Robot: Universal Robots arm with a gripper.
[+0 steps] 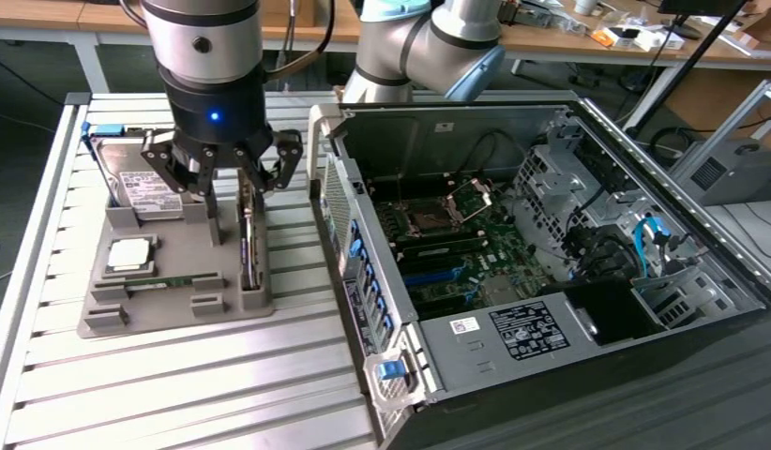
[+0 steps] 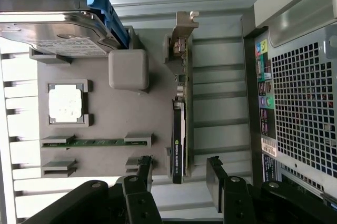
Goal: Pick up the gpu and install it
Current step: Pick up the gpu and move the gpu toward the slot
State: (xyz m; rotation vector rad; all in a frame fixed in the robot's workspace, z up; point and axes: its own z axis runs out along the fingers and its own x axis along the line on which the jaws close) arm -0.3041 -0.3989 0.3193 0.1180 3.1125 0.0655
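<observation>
At the upper left of the exterior view, a hard drive [image 1: 138, 183] with a blue tab leans in its slot on a grey holder tray [image 1: 173, 314]. Just below it, a square processor chip [image 1: 129, 253] sits in its own pocket. A narrow green memory stick [image 1: 171, 279] stands on edge between two clips. Each part seems to have a shaped seat so that it rests in a known place and a tool can reach it from above.

Further right on the same tray, the gpu [image 1: 248, 246] stands on its long edge in a groove, with its metal bracket toward the far end. Standing like this, it offers both flat faces for pinching. The gripper [image 1: 235, 186] hangs straight above it, pointing down with its fingers spread apart. In the wrist view one finger sits on each side of the card's near end, with a gap on both sides, so nothing is held yet.

To the right of the tray, close beside it, a computer case [image 1: 511, 244] lies on its side with the panel off. The board and its slots face up, ready to take the card.

Tray and case rest on a table [image 1: 173, 403] of pale metal slats. Behind them, along the top of the exterior view, wooden benches [image 1: 573, 42] hold small loose items.
</observation>
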